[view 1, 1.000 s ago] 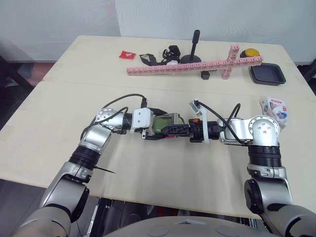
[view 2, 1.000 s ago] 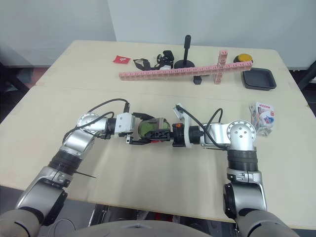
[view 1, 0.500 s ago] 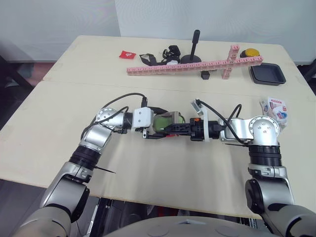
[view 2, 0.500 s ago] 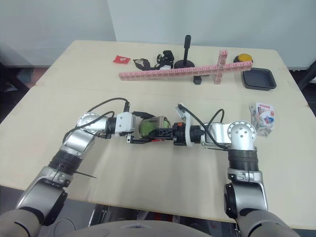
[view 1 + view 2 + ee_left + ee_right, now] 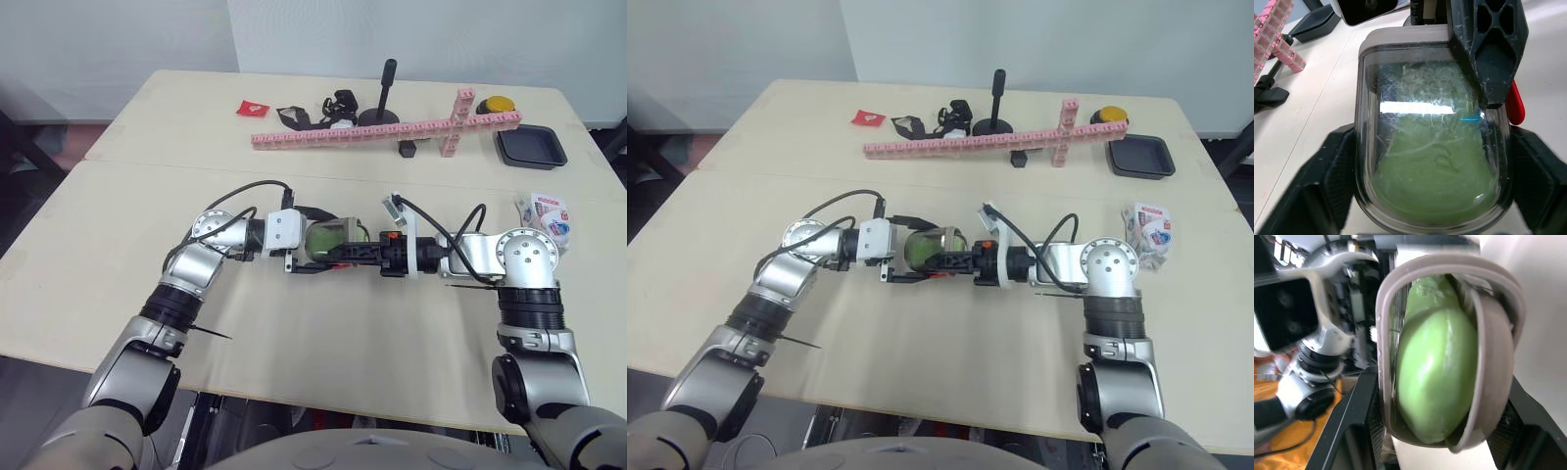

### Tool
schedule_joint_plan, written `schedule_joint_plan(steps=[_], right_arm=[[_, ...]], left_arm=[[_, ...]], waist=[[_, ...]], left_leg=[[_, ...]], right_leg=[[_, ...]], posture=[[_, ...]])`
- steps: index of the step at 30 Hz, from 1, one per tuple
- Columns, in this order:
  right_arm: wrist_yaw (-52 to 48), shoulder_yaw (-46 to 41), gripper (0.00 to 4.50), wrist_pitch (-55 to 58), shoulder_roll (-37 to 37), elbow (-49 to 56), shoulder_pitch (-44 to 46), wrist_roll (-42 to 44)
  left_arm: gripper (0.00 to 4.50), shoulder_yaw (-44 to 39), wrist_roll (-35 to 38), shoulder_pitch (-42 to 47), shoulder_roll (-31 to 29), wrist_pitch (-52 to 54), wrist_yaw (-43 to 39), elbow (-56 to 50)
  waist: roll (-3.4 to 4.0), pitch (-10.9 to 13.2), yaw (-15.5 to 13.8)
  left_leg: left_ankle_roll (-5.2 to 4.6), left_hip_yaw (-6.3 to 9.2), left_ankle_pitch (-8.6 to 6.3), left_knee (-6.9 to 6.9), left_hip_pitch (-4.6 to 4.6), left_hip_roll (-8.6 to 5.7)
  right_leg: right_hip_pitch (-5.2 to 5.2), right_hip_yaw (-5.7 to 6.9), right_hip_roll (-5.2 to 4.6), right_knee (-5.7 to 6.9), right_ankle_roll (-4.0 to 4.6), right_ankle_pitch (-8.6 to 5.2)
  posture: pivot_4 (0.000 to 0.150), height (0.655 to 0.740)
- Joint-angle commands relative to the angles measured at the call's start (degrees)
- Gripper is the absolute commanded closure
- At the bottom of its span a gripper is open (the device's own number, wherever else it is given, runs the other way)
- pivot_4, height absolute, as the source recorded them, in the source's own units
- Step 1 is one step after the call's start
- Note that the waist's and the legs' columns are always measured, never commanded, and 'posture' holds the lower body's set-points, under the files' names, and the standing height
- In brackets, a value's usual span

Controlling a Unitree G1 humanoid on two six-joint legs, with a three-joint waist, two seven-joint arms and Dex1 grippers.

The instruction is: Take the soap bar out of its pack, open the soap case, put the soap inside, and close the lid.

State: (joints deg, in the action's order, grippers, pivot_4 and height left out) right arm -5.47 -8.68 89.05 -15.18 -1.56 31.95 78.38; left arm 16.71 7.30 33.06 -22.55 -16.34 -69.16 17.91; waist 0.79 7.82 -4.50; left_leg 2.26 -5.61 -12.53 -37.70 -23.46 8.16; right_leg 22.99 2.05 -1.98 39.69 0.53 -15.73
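Note:
The soap case (image 5: 329, 239), grey with a clear lid, is held just above the table between both grippers. The green soap bar (image 5: 1434, 367) lies inside it. My left gripper (image 5: 306, 251) is shut on the case from the left, its fingers (image 5: 1334, 176) along both long sides. From the right, my right gripper (image 5: 345, 253) is shut on the case, one of its fingers (image 5: 1493, 49) lying over the lid. In the right wrist view the two halves stand slightly apart around the soap. The opened soap pack (image 5: 545, 213) lies at the table's right edge.
Along the far side of the table are a pink brick bar (image 5: 387, 130), a black stand (image 5: 382, 98), a black tray (image 5: 530, 146), a yellow button (image 5: 495, 103), a red packet (image 5: 252, 108) and a black strap (image 5: 313, 113).
My right wrist has turned and drawn slightly to the right. The case has tipped, so more of the green soap shows through the lid. Both grippers keep their hold.

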Motion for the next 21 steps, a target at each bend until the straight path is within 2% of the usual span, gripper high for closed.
schedule_joint_plan(steps=[1, 10, 17, 20, 21], right_arm=[[-1.62, 0.17, 2.38, 0.35, -0.36, 2.16, 0.47, 0.84], [-5.30, 2.15, 2.38, 0.29, -3.61, 4.23, 0.85, -1.51], [-19.23, 12.66, 2.38, -5.55, -15.26, 11.54, 4.18, -12.68], [-27.18, 18.72, 2.38, -8.12, -21.18, 15.83, 10.00, -17.30], [-30.61, 23.14, 2.38, -10.96, -24.51, 17.67, 12.36, -21.46]], left_arm=[[0.00, -1.89, 2.40, 1.41, -0.58, 0.84, -1.14, -0.03], [0.00, -2.64, 5.91, 2.33, -4.23, 8.70, -7.05, -0.68], [0.00, -3.79, 11.25, 3.37, -7.10, 24.26, -10.42, -5.40], [0.00, -4.90, 16.76, 4.48, -6.45, 36.15, -9.35, -11.04], [0.00, -5.06, 17.81, 4.99, -5.83, 38.70, -8.26, -12.49]], waist=[[0.00, 0.00, 0.00], [0.00, 0.00, -0.05], [0.00, 0.00, -0.07], [0.01, 0.03, 0.07], [0.00, 0.03, 0.04]], left_leg=[[0.00, 0.00, 0.00, 0.00, 0.00, 0.00], [0.00, -0.01, 0.00, 0.04, 0.00, 0.00], [0.03, -0.01, 0.01, 0.08, -0.02, -0.01], [0.05, -0.03, 0.01, 0.10, -0.05, -0.01], [0.05, -0.04, 0.01, 0.14, -0.04, -0.01]], right_leg=[[0.00, 0.00, 0.00, 0.00, 0.00, 0.00], [0.00, 0.00, 0.00, -0.02, 0.00, 0.00], [0.00, 0.01, 0.00, -0.08, -0.01, 0.01], [0.00, -0.01, 0.00, -0.13, -0.02, 0.01], [0.00, -0.01, 0.01, -0.15, -0.02, 0.02]], posture=[[0.150, 0.7330], [0.150, 0.7330], [0.150, 0.7330], [0.150, 0.7330], [0.150, 0.7330]])
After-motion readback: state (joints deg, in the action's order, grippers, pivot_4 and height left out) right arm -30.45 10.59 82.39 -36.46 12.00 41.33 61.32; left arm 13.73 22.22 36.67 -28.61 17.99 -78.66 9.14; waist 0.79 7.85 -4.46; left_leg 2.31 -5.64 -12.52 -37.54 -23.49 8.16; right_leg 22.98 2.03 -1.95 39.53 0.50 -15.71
